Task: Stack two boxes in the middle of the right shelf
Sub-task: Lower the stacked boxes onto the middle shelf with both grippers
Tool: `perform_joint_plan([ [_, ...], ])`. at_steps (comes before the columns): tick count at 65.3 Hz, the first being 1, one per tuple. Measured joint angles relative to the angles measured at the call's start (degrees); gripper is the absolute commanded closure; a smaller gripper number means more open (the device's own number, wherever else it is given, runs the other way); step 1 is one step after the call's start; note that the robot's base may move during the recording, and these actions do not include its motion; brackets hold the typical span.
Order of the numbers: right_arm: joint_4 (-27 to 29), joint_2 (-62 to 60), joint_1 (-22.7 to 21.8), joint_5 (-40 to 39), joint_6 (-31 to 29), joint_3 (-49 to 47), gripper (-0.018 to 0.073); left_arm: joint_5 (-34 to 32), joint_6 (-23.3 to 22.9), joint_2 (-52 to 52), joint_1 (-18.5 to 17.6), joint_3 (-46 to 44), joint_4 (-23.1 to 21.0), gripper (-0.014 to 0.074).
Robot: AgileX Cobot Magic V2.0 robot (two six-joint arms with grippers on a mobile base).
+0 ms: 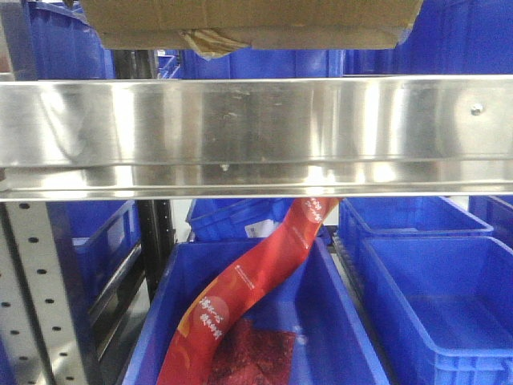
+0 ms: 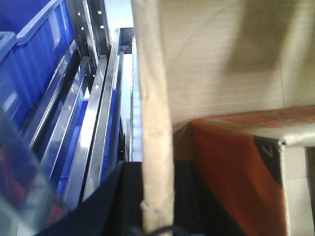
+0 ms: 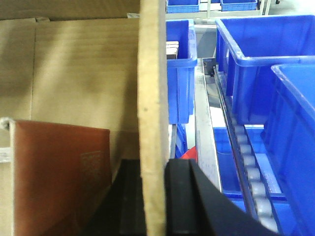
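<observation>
The brown cardboard box [image 1: 252, 22] is up in the air at 12 o'clock in the front view, just above the shiny steel shelf [image 1: 256, 132], and I cannot see it resting on anything yet. So the job looks only partly done: the box is lifted, but it has yet to go onto the shelf, and I can see just one box, so I cannot tell about the second one. The left gripper [image 2: 156, 196] pinches one thin wall of the box between its black fingers. The right gripper [image 3: 153, 196] pinches the other wall the same way. The box is plain and brown, with a crumpled bit of yellow tape [image 1: 207, 40] hanging at its bottom edge. Inside sits a red packet [image 3: 59, 172]. Blue bins [image 1: 425, 273] sit below.
</observation>
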Motion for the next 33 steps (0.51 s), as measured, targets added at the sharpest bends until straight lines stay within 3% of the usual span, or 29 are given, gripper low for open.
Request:
perform_joint_plan([
  [33, 0.0, 0.0, 0.0, 0.0, 0.0, 0.0, 0.0715, 0.0, 0.0, 0.0, 0.0, 0.0, 0.0, 0.0707],
])
